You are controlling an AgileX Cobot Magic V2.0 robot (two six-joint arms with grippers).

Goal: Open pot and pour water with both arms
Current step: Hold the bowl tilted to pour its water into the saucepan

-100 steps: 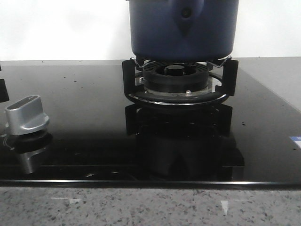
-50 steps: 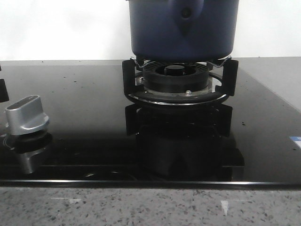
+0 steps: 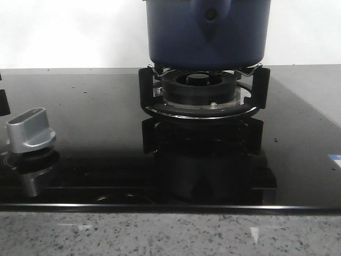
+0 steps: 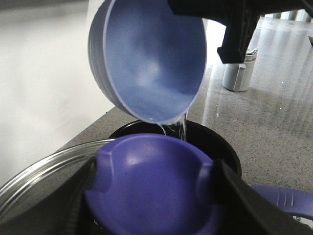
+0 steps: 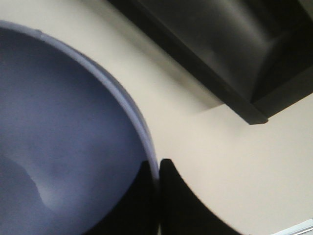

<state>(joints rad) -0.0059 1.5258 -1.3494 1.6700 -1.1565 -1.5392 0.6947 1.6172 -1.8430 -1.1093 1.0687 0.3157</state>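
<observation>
The right gripper (image 5: 158,196) pinches the smooth round bowl (image 4: 151,58) rim; the left gripper (image 4: 156,196) clasps the domed lid knob (image 4: 154,181).

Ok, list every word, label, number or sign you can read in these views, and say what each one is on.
No text can be read in any view.
The pot, the stove knob, the tilted bowl and the lid knob show no lettering.
A blue-and-white sticker sits at the glass hob's right edge, cut off by the frame and too small to read.

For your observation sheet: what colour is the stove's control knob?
Silver, on the metal stove control knob; front view shows it best.
</observation>
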